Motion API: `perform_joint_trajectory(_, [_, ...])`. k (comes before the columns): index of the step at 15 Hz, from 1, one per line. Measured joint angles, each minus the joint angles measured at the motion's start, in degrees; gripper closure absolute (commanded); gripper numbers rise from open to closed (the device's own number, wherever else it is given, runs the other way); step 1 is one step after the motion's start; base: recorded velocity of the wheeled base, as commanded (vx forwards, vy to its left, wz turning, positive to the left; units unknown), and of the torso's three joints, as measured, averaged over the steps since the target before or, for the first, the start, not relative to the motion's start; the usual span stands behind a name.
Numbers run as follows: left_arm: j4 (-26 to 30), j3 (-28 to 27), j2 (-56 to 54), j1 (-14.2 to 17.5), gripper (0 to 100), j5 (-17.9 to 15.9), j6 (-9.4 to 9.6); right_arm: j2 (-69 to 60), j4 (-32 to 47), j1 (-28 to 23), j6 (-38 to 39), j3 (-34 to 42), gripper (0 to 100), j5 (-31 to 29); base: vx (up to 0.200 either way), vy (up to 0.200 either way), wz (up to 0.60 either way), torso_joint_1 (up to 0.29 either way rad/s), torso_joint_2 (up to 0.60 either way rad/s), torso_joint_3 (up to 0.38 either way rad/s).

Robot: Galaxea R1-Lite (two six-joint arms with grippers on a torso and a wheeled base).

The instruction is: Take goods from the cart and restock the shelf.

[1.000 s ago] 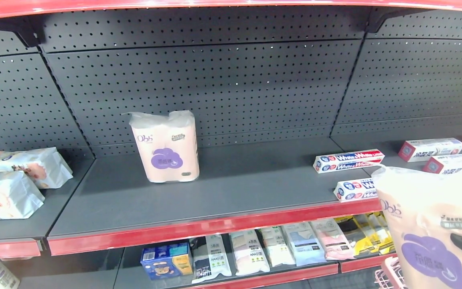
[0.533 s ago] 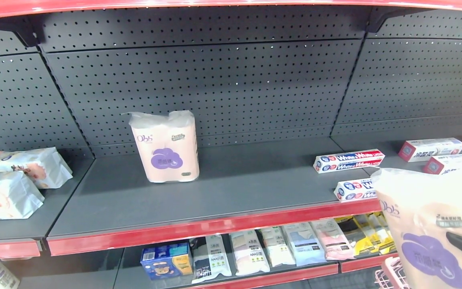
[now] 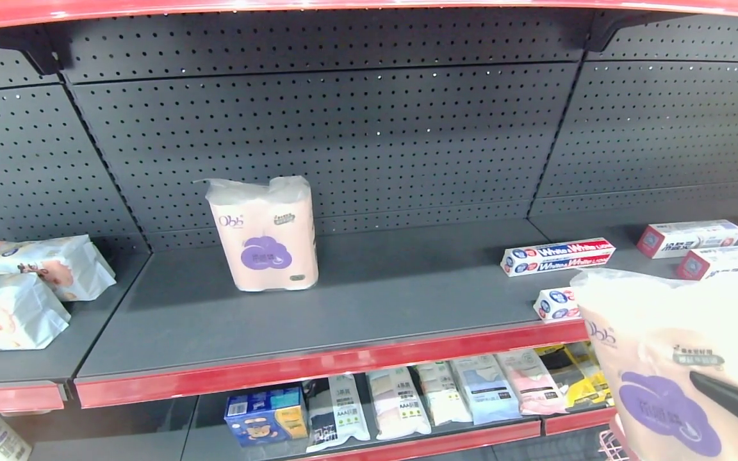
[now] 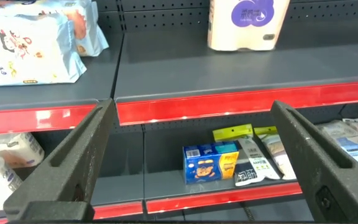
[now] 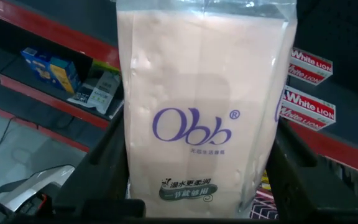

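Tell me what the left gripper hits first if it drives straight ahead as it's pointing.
Most likely the shelf's red front edge, which lies between the fingertips of the open left gripper. Depth is unclear; aimed slightly lower, it would pass underneath toward the blue box.

- I see thin, glossy plastic film on the tissue pack at 4 o'clock.
- The shelf is matt grey metal, its front strip glossy red.
- The toothpaste boxes are shiny cardboard.
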Motion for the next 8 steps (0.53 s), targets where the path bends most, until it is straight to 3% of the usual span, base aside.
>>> perform_joint_trajectory(2, [-0.2,0.0,0.2,0.1,0,-0.2,2.08,1.0,-0.2,0.1,0.3,-2.9,100,-0.6,0.0,0.0,0.0,0.0,0.0,0.0])
perform_joint_trajectory(6, [-0.4,0.0,0.1,0.1,0,-1.0,2.9,0.7,0.3,0.1,1.6,-4.4,100,-2.2,0.0,0.0,0.0,0.0,0.0,0.0])
perform_joint_trajectory(8, [-0.2,-2.9,0.9,-0.4,0,-2.3,2.44,0.2,0.5,0.7,1.9,-4.0,100,-2.1,0.0,0.0,0.0,0.0,0.0,0.0])
